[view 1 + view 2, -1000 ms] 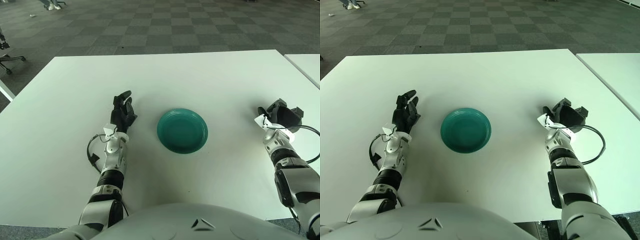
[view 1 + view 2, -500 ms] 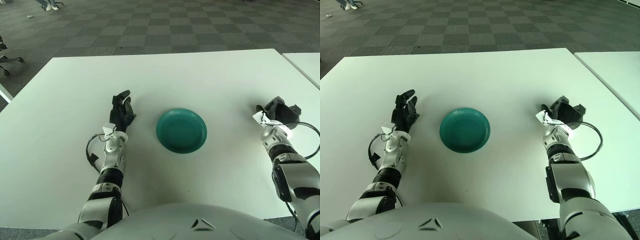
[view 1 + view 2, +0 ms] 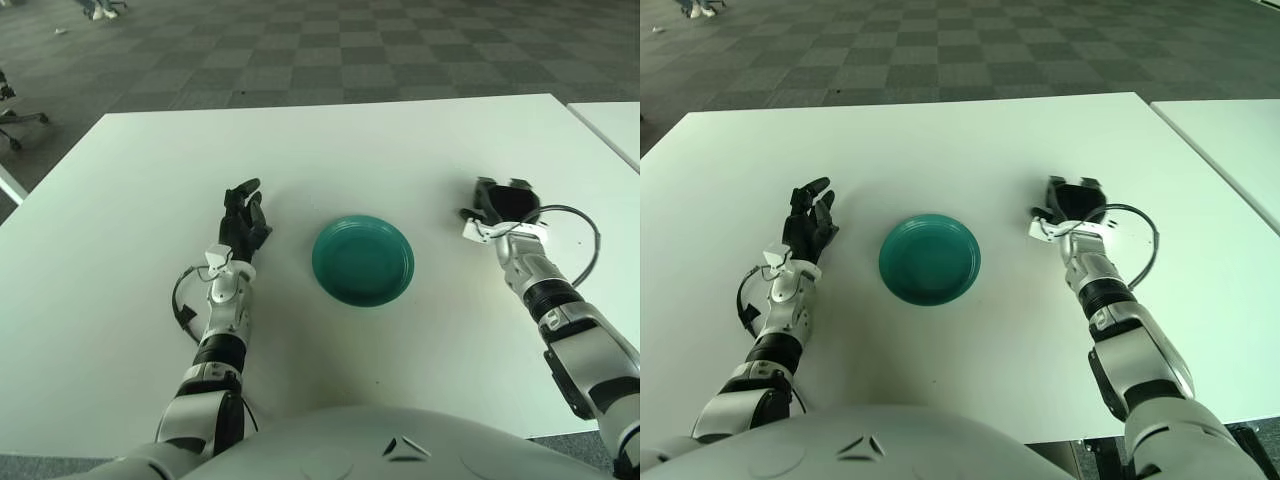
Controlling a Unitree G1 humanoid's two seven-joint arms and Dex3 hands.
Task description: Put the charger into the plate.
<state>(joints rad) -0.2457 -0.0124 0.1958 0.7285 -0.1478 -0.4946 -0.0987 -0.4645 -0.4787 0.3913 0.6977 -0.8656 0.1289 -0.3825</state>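
A teal plate [image 3: 326, 262] sits in the middle of the white table [image 3: 400, 150], with nothing in it. My right hand [image 3: 505, 203] hovers to the right of the plate, a hand's width from its rim. Its fingers are curled around a black charger [image 3: 1074, 195]. A thin dark cable [image 3: 593, 240] loops from that hand out to the right and back toward the forearm. My left hand [image 3: 243, 213] shows left of the plate, fingers spread and holding nothing.
A second white table [image 3: 612, 118] stands at the far right, across a narrow gap. The table's far edge meets chequered carpet. A chair base [image 3: 18, 117] stands on the floor at the far left.
My right hand has swung left from near the table's right edge toward the plate, carrying the charger and trailing the cable. The left hand and the plate have stayed put.
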